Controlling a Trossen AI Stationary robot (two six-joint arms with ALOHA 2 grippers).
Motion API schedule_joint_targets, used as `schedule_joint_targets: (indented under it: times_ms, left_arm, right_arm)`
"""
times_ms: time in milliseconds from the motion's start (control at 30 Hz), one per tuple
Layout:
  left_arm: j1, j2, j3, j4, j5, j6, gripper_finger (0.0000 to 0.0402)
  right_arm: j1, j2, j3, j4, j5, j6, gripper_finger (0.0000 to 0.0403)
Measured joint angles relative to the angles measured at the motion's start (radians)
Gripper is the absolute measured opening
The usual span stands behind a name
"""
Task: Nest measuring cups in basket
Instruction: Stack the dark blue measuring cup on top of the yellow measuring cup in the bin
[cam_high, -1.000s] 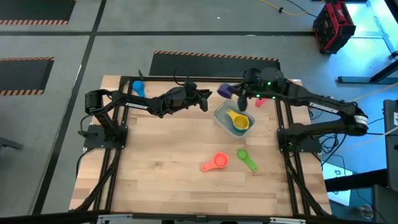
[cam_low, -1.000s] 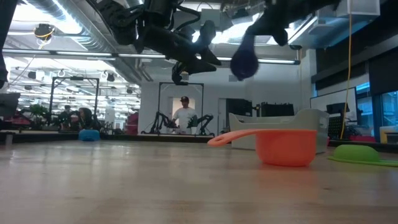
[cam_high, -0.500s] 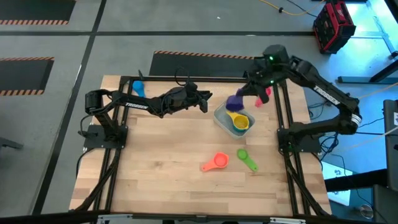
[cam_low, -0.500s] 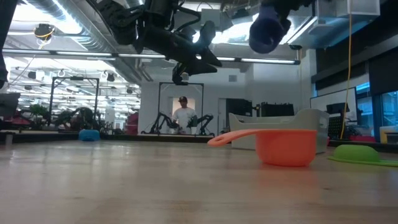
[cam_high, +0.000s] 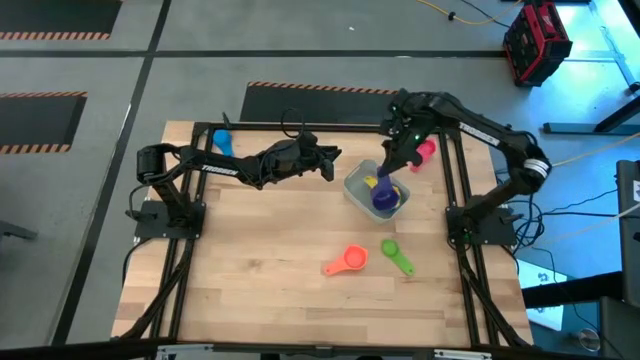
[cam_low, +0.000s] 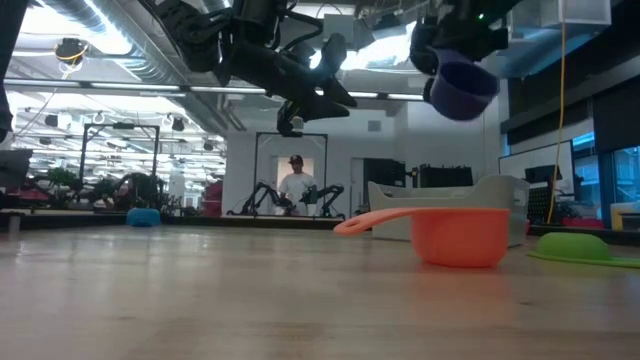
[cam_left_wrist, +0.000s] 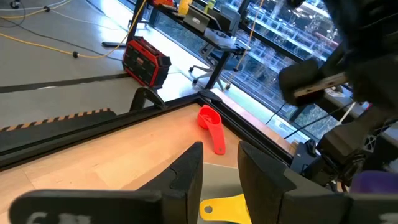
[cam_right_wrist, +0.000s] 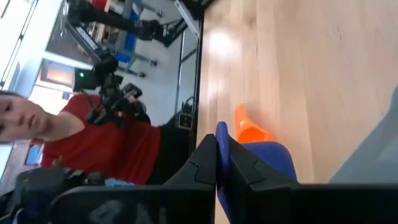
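purple cup (cam_high: 384, 197) held above basket (cam_high: 354, 186), orange cup (cam_high: 347, 261) and green cup (cam_high: 396, 256) on table

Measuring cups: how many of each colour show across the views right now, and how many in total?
Blue cup: 1
Purple cup: 1
Red cup: 1
Yellow cup: 1
Orange cup: 1
Green cup: 1
Total: 6 cups in sight.

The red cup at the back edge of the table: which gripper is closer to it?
The right gripper, holding the purple cup over the basket, is beside the red cup. The left gripper hovers farther off.
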Motion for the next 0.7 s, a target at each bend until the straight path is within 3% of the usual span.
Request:
schedule_joint_targets:
  times_ms: [500,700]
  left_arm:
    - [0.000,0.000,0.000,-0.019,0.000,0.024,0.0092]
    - [0.000,0.000,0.000,-0.019,0.000,0.025,0.0092]
  right_arm:
    - [-0.086,0.165,0.000,-0.141,0.180,-0.291,0.0015]
    - [-0.100,0.209,0.000,-0.149,0.213,-0.302,0.0015]
